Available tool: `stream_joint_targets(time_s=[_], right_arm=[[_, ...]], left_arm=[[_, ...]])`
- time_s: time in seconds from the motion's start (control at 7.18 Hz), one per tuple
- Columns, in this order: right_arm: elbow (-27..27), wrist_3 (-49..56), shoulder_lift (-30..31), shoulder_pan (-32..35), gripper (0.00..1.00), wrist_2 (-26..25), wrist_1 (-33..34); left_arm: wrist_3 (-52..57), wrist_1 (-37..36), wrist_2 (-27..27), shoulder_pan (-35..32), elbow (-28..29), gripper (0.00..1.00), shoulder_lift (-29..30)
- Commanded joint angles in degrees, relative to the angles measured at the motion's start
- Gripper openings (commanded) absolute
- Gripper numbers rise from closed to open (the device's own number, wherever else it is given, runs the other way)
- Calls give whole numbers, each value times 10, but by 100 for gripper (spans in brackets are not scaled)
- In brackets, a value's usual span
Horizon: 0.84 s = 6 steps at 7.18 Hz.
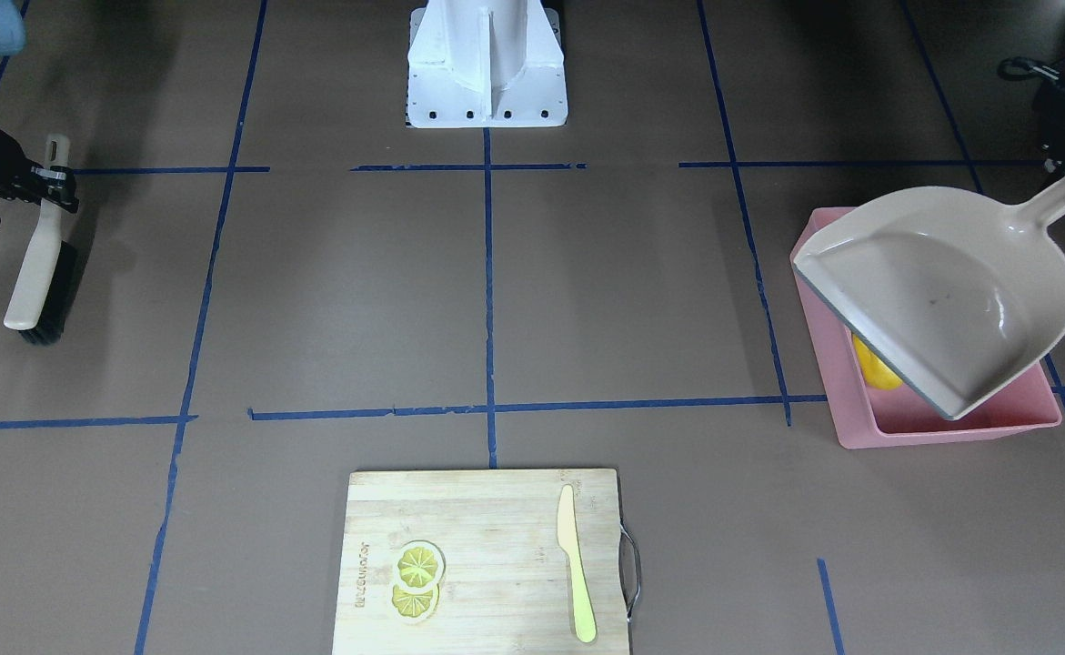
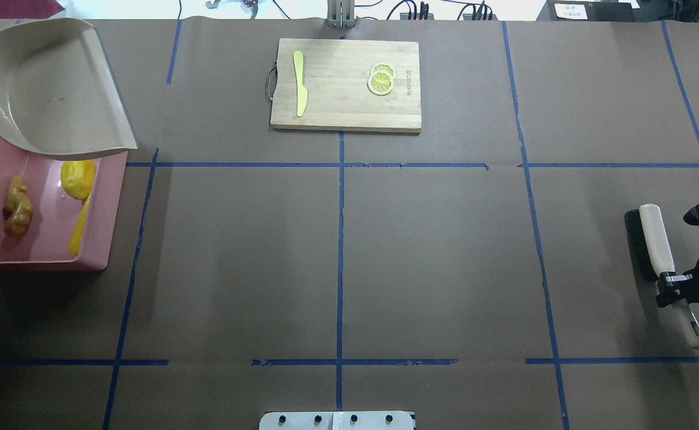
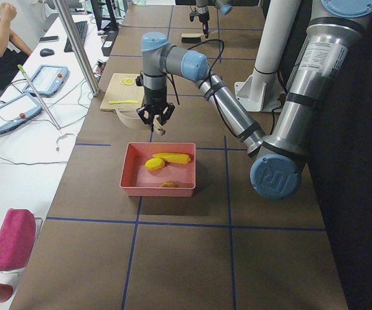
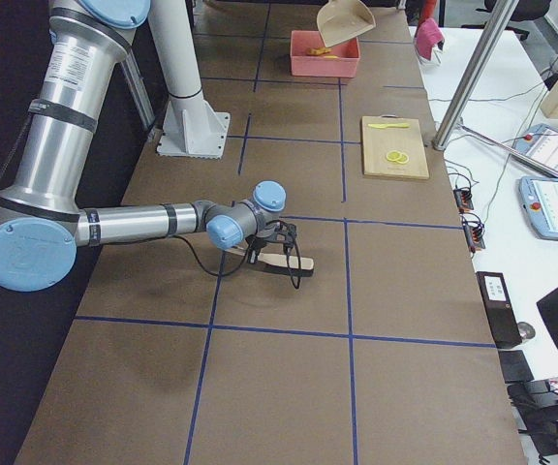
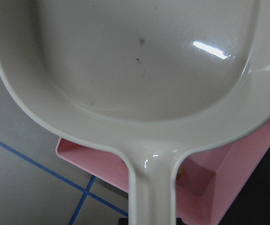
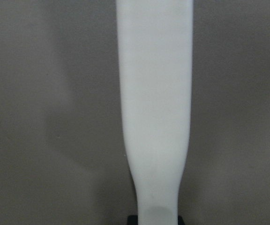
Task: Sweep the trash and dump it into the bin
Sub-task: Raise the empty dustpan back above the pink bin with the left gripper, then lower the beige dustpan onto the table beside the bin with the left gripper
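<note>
Left claw [image 3: 156, 121]: clamped on the handle of the beige dustpan [image 2: 45, 89], which hangs tilted and empty.
Bin [image 2: 39, 263]: pink tub at the left edge of the counter [image 2: 337, 251], directly beneath the dustpan's lip; the left arm is by far the nearer.
Trash: all inside the bin. The ginger root [image 2: 17, 206] lies left, the potato-like piece [image 2: 78, 178] just under the lip, and the corn cob [image 2: 79, 224] along the right wall, long axis near-to-far.
Room: we judge the dumping done. Open counter lies right of the bin, and the bin's rim is the edge to mind.
Cutting board [image 2: 349, 95]: far centre, bearing the knife [image 2: 299, 83] and lemon slices [image 2: 381, 79].
Right claw [image 2: 671, 280]: clamped on the brush [image 2: 659, 245] at the far right.
</note>
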<state>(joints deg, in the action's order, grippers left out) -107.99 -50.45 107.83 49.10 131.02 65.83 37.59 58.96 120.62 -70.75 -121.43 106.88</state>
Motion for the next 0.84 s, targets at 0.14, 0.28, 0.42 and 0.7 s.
stream_joint_targets(time_s=[0.14, 0.28, 0.42, 0.7], right_arm=[[-5, -10, -5, 7, 100, -1, -2], [-6, -11, -7, 18, 100, -1, -2], [-15, -11, -7, 34, 100, -1, -2], [-37, -11, -20, 85, 100, -6, -3]], left_arm=[[-5, -3, 1, 28, 3, 1, 18], [-21, 0, 1, 38, 3, 0, 19], [-31, 4, 1, 65, 3, 0, 38], [-31, 17, 15, 114, -5, 1, 47]])
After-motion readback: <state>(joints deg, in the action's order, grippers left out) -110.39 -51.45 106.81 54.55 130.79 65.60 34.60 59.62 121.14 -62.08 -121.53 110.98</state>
